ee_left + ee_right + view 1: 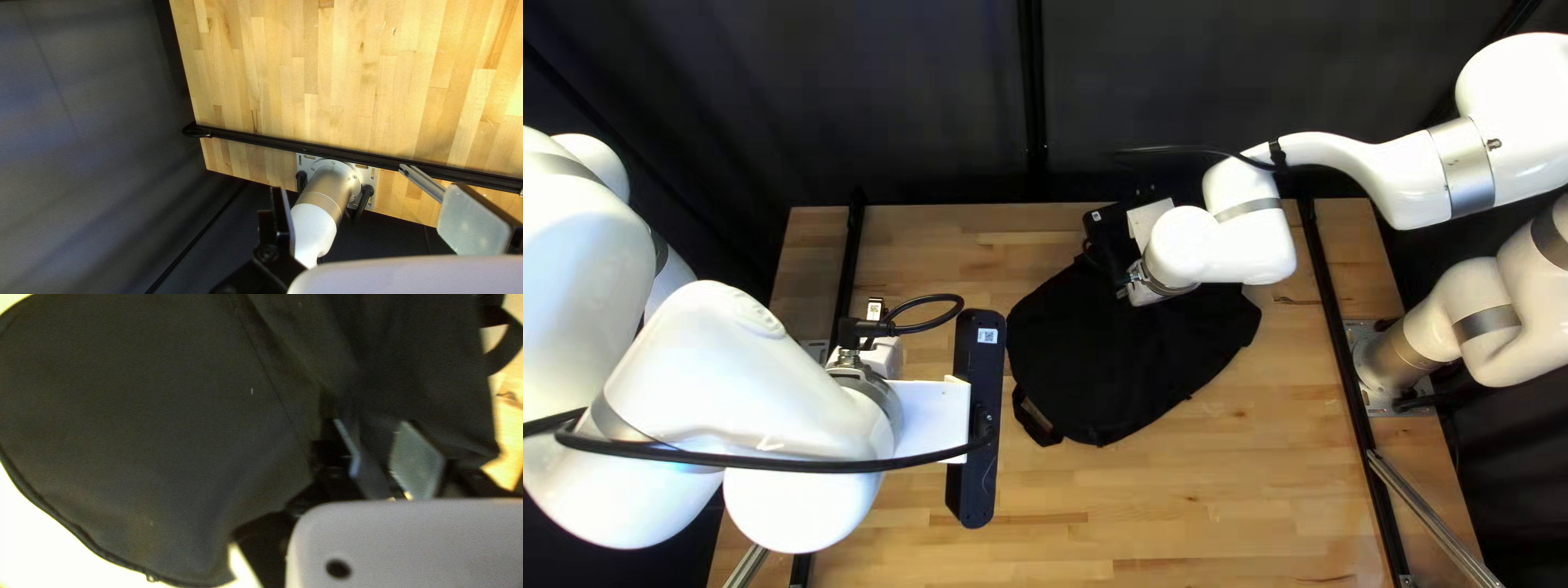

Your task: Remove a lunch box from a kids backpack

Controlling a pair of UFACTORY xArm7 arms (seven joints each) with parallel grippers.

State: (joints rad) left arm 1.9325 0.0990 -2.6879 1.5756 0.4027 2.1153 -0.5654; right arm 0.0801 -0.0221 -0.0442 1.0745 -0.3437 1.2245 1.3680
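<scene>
The right tool (1128, 285) is above the far part of the black backpack (1116, 365), its fingers (417, 460) standing partway apart with black cloth showing between them; it has no visible two-sided hold. The backpack lies on the surface (1176, 512), spreading from under this tool toward the near edge. The lunch box is hidden from view, so its place can't be told. The left tool (884, 357) is well apart from the backpack, spread wide and gripping nothing, with an arm's base (332, 185) ahead of it.
</scene>
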